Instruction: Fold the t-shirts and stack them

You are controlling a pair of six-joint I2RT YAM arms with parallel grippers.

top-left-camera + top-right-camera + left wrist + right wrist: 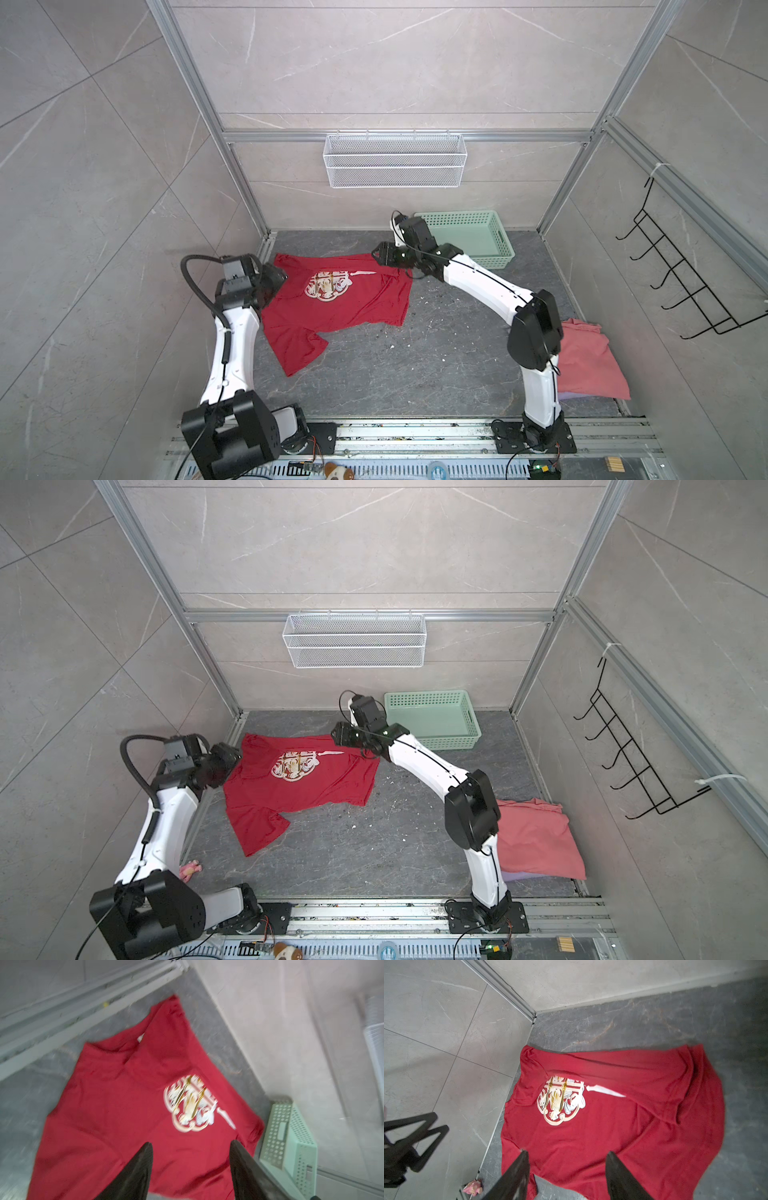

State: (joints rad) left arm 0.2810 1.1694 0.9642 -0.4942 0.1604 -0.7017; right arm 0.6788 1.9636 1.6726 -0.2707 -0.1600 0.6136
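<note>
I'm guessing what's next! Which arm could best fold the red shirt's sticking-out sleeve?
Probably left: the sleeve lies on the left gripper's side; the right gripper hovers over the shirt's opposite end.

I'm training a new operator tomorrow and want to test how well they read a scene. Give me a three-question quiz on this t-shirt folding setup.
1. True or false: the red t-shirt lies print-side up.
2. What lies on top of the lavender t-shirt? A) the salmon-pink t-shirt B) the red t-shirt C) nothing
3. What do the left gripper and the right gripper hold?

Key: 1 true; 2 A; 3 nothing, both stand open above the red t-shirt.
</note>
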